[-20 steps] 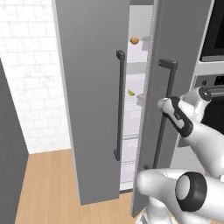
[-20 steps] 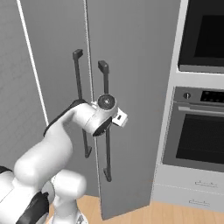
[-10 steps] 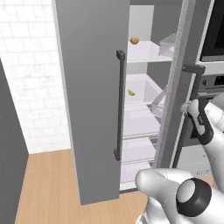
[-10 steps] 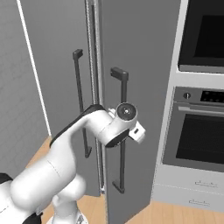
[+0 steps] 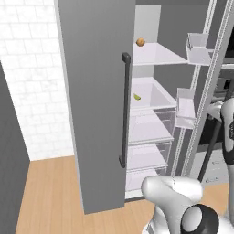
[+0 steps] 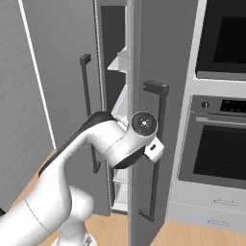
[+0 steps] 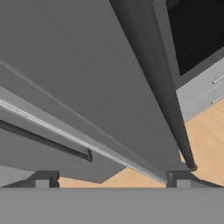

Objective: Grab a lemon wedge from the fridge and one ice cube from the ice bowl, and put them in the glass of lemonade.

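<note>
The fridge (image 5: 96,91) stands with its right door (image 6: 137,96) swung wide, showing white shelves and clear drawers. A tiny yellow-green lemon wedge (image 5: 137,96) lies on the middle shelf. My gripper (image 7: 111,180) is open, its fingertips (image 7: 43,179) wide apart, right by the middle of the right door's dark bar handle (image 7: 162,87); nothing is held between them. In the right base view my arm reaches to that handle (image 6: 156,144) at mid height. The ice bowl, ice cube and glass of lemonade are out of view.
A round orange-brown fruit (image 5: 140,42) sits on the upper shelf. Clear door bins (image 5: 197,48) hang on the open right door. A wall oven (image 6: 216,153) stands just right of the fridge. The left door (image 5: 91,137) is shut, over wooden floor (image 5: 50,196).
The right fridge door has swung from nearly closed to wide open, with my arm following it to the right. My gripper has opened off the handle.
</note>
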